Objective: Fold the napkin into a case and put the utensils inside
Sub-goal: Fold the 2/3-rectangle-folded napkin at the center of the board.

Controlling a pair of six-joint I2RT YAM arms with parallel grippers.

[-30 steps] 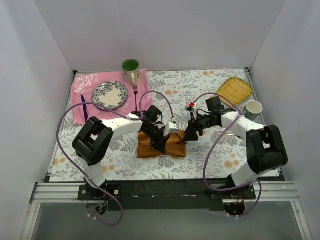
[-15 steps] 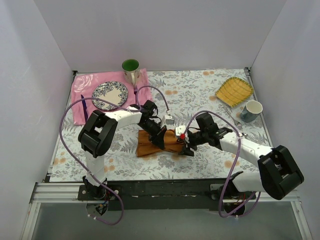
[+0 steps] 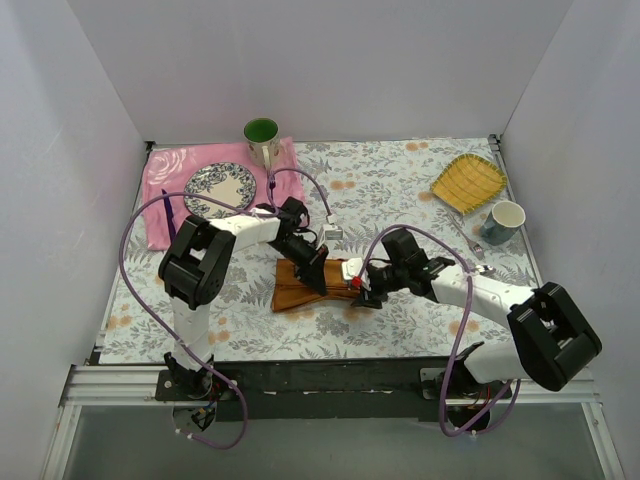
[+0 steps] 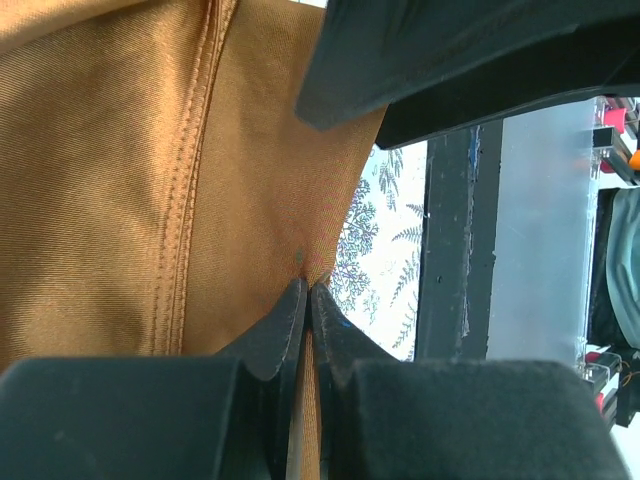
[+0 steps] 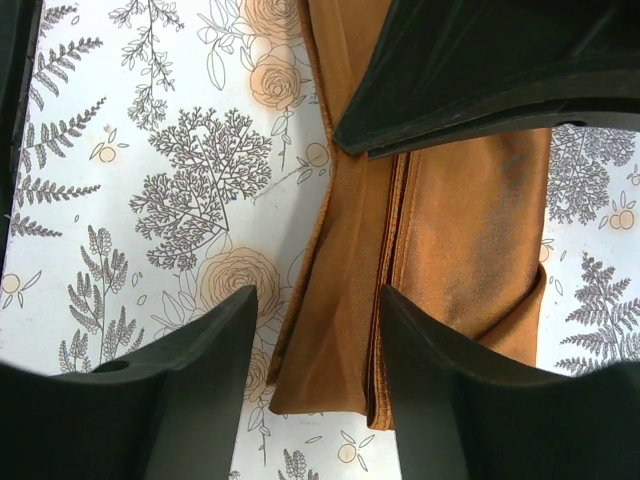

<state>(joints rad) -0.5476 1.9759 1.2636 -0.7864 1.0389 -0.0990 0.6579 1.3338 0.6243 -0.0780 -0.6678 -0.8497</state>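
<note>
The left gripper [image 4: 307, 300] is clenched on a pinch of the napkin [image 4: 120, 200]. The right gripper [image 5: 316, 320] is released, its jaws astride the cloth's folded edge. The folding looks only part done, and the fork [image 3: 271, 183], well beyond both jaws, is not yet tucked in.

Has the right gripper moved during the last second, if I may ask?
Yes: the right gripper moved nearer and leftward, away from the yellow woven tray, at the right end of the rust-orange satin napkin.
</note>
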